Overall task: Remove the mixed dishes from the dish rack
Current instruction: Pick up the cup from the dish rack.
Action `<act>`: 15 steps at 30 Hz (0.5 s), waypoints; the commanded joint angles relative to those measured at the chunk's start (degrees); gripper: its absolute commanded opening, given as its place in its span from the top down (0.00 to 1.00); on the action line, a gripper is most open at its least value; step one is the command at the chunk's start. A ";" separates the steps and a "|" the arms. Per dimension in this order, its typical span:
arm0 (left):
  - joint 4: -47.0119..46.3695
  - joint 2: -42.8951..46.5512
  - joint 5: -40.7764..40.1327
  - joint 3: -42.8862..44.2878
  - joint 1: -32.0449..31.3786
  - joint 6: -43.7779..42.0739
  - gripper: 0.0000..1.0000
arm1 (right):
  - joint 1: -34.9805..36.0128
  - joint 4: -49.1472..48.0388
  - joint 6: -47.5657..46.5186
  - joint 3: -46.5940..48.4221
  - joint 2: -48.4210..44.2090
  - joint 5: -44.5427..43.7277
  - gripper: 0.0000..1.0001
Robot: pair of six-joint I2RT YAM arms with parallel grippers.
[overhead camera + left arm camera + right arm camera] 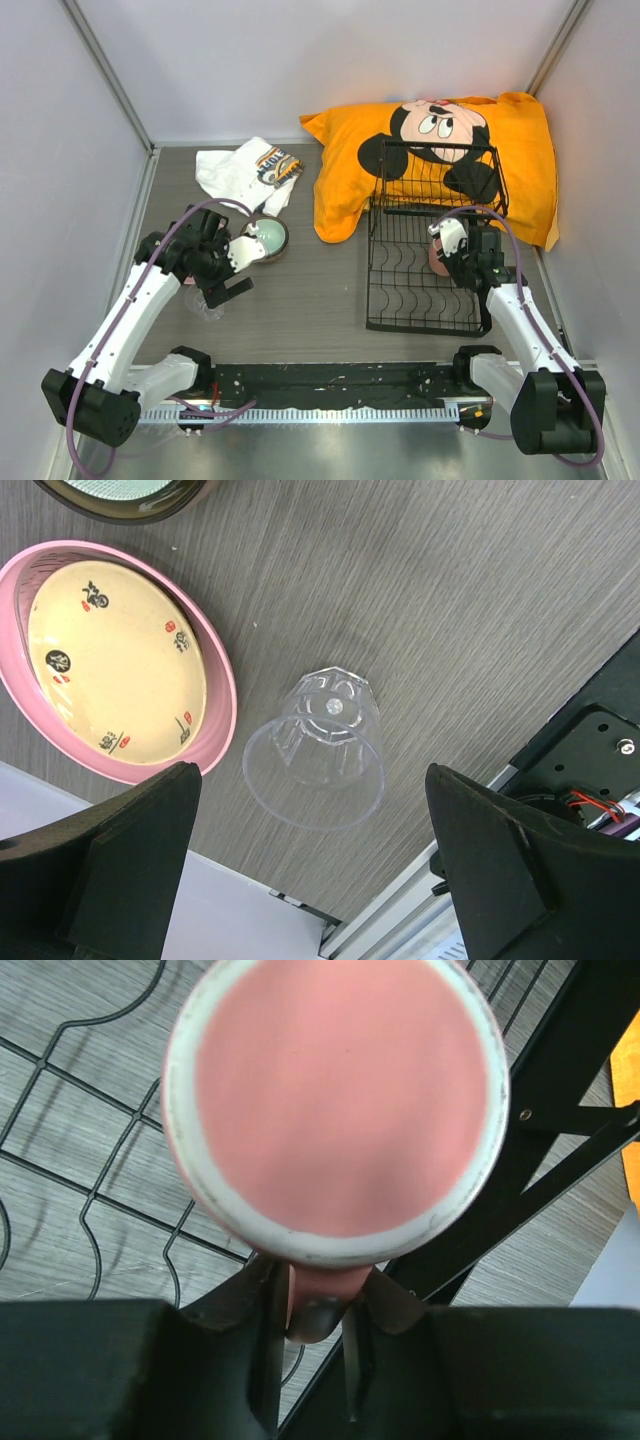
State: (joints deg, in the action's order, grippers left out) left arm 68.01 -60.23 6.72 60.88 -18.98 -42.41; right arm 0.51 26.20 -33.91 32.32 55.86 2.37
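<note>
- The right hand (315, 1310) is clamped on the handle of the round pink ceramic mug (335, 1100), held over the black wire dish rack (90, 1210) (near its right edge).
- The left hand (315, 865) hangs spread wide and grips nothing, above the small clear glass (318, 750) on the grey wood-grain worktop (450, 610), just beside the pink plate (215, 695).

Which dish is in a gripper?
The pink mug: the right gripper is shut on its handle, over the dish rack. The clear glass, pink plate and bowl sit free on the table.
</note>
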 commanded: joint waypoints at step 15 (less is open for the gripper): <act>-3.14 0.02 3.56 1.16 0.35 1.81 0.00 | 0.19 9.75 0.42 4.95 -4.08 6.41 0.95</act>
State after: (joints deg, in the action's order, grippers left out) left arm 66.50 -60.25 7.92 60.86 -18.98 -41.91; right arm 0.54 31.70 -34.15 33.76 53.71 4.78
